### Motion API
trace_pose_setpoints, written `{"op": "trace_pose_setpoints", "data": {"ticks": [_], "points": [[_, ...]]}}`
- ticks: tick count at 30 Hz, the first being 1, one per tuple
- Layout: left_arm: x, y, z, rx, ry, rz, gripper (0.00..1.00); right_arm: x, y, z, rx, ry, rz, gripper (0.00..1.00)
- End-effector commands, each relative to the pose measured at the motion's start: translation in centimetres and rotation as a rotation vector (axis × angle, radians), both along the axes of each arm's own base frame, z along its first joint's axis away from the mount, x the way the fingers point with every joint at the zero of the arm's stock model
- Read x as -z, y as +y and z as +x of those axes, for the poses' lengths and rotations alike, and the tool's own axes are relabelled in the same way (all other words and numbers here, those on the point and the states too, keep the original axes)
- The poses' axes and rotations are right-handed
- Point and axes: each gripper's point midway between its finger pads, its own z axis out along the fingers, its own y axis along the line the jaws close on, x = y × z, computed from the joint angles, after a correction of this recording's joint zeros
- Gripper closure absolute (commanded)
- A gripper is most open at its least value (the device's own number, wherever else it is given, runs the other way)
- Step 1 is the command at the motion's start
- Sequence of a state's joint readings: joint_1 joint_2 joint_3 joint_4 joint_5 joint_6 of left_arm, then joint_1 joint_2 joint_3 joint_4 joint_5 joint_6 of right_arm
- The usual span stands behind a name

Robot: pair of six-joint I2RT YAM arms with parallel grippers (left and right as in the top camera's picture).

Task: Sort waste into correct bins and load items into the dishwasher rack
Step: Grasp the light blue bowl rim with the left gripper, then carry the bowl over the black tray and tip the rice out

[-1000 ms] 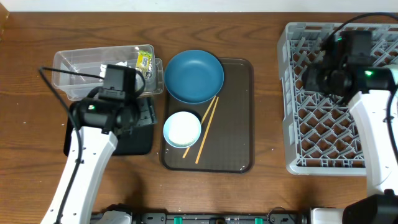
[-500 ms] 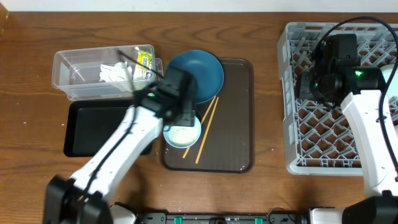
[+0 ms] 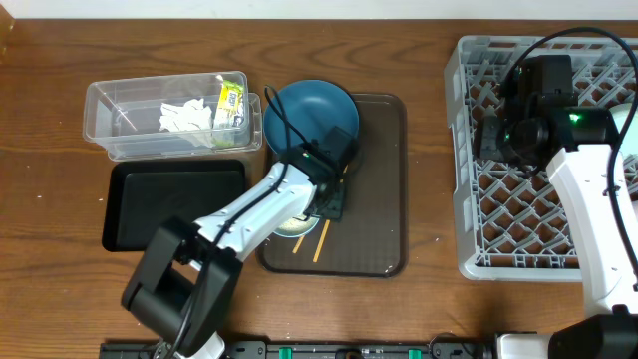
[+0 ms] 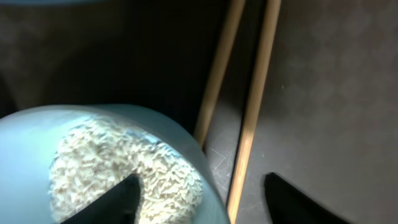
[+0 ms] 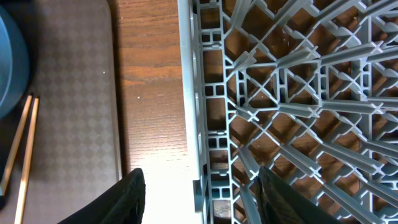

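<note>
The pale blue-white bowl (image 3: pixel 287 223) holds a heap of white rice (image 4: pixel 124 168) and sits on the brown tray, mostly under my left arm. My left gripper (image 3: pixel 324 196) is open. In the left wrist view (image 4: pixel 199 199) one finger is over the rice and the other is beyond the two chopsticks (image 4: pixel 249 118). The dark blue plate (image 3: pixel 309 118) lies behind the bowl. The clear tub (image 3: pixel 120 110) holds tissue (image 3: pixel 184 117) and the wrapper (image 3: pixel 231 99). My right gripper (image 3: pixel 493 135) is open and empty, astride the left wall of the grey rack (image 3: pixel 543 189). The mint bowl and pink cup are not seen.
The black tray (image 3: pixel 174 204) lies in front of the clear tub, left of the brown serving tray (image 3: pixel 374 199). A strip of bare wooden table (image 5: pixel 152 93) separates the brown tray from the rack (image 5: pixel 298 81). The chopsticks (image 3: pixel 322 237) lie diagonally beside the bowl.
My left arm has swung right from over the black tray to the bowl on the brown tray. My right gripper shifted slightly toward me, then held still.
</note>
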State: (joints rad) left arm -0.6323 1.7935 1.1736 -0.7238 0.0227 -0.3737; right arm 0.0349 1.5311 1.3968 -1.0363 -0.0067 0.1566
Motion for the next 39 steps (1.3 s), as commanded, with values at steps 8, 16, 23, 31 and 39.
{"op": "trace_pose_setpoints", "data": {"ticks": [8,16,23,31,39], "points": [[0.1,-0.5,0.0,0.008,-0.001,0.004,0.75,0.0,0.3,-0.1,-0.005,0.003,-0.008,0.46],[-0.1,-0.3,-0.3,0.008,0.006,0.010,0.94,0.0,0.3,-0.1,-0.006,0.003,-0.008,0.45],[-4.3,0.5,-0.6,0.020,-0.038,-0.018,0.94,0.0,0.3,-0.1,-0.005,0.003,-0.008,0.45],[-11.8,3.9,-0.6,0.081,-0.174,-0.123,0.94,0.0,0.3,-0.1,-0.005,0.003,-0.008,0.45],[-13.5,10.1,0.9,-0.100,-0.137,-0.349,0.94,0.0,0.3,-0.1,-0.005,0.006,-0.009,0.45]]}}
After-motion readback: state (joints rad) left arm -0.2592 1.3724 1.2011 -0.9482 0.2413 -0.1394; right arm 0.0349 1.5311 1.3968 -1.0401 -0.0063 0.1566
